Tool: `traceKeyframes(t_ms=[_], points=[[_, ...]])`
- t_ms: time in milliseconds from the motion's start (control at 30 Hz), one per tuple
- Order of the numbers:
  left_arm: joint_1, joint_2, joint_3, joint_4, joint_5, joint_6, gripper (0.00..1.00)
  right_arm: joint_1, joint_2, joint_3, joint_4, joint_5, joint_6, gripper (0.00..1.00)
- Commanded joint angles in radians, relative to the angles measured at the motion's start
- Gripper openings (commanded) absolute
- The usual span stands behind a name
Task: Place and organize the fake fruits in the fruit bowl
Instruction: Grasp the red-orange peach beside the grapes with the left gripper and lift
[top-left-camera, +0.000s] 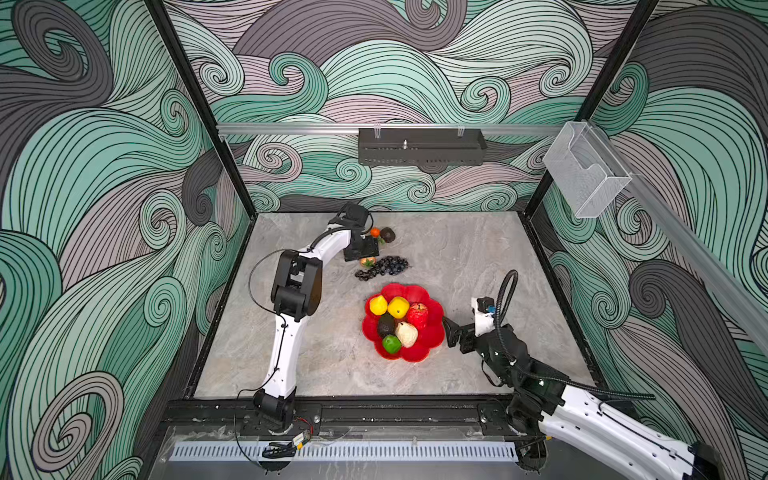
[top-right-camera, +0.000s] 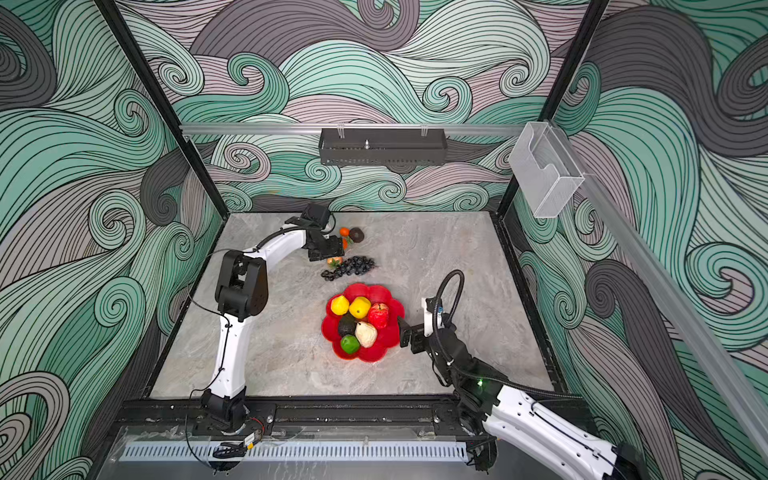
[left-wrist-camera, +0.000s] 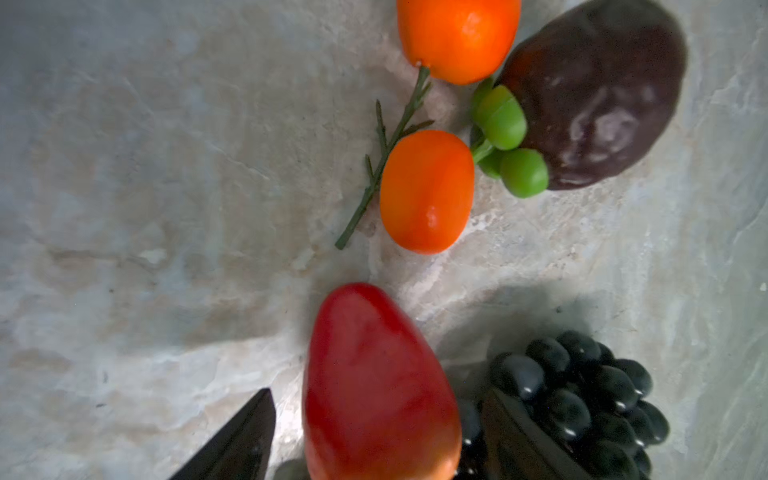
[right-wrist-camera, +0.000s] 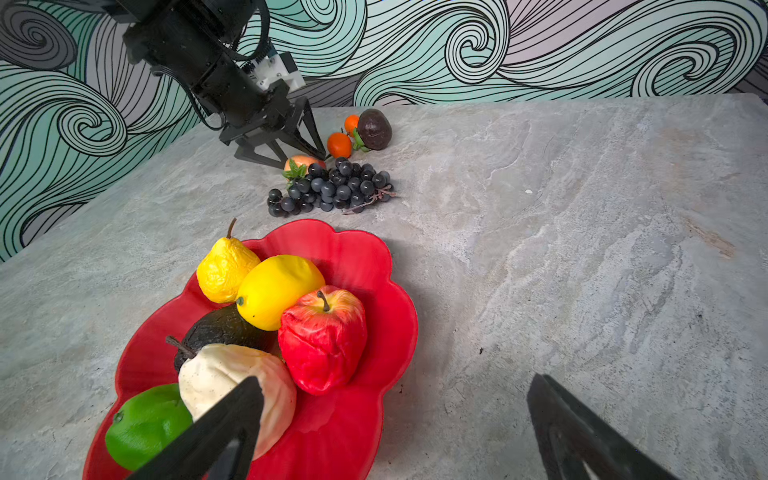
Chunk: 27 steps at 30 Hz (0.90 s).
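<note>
The left gripper (left-wrist-camera: 376, 399) stands open astride a red fruit (left-wrist-camera: 374, 353), grapes (left-wrist-camera: 582, 395) just beside one finger; two tangerines (left-wrist-camera: 426, 191) and an avocado (left-wrist-camera: 602, 91) lie ahead of its tips. The right gripper (right-wrist-camera: 395, 380) gapes wide and empty, the bowl (right-wrist-camera: 374, 266) of six fruits just before it.

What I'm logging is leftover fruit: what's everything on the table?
fruit bowl: 1, red, centre
yellow pear: 1, yellow, in bowl
lemon: 1, yellow, in bowl
apple: 1, red, in bowl
avocado: 1, dark, in bowl
cream pear: 1, cream, in bowl
lime: 1, green, in bowl
grape bunch: 1, black, behind bowl
tangerines: 2, orange, far side
brown fruit: 1, dark brown, beside tangerines
red-orange fruit: 1, red-orange, beside grape bunch
left gripper: 1, black, open astride red-orange fruit
right gripper: 1, black, open beside bowl
</note>
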Motion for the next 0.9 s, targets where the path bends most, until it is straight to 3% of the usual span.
traceKeyframes(t_ms=[0,400,600,867], points=[[-0.001,0.033,0.048,-0.057,0.027,0.009,0.79,-0.008,0.0,-0.004,0.021,-0.013,0.014,1.0],[0.002,-0.003,0.012,-0.033,0.015,-0.029,0.57,-0.019,0.016,-0.006,0.031,-0.027,0.016,1.0],[0.007,-0.162,-0.141,0.058,-0.03,-0.081,0.49,-0.02,0.047,-0.001,0.047,-0.033,0.01,1.0],[0.019,-0.474,-0.33,0.078,-0.143,-0.096,0.49,-0.022,0.078,-0.003,0.081,-0.062,-0.002,1.0]])
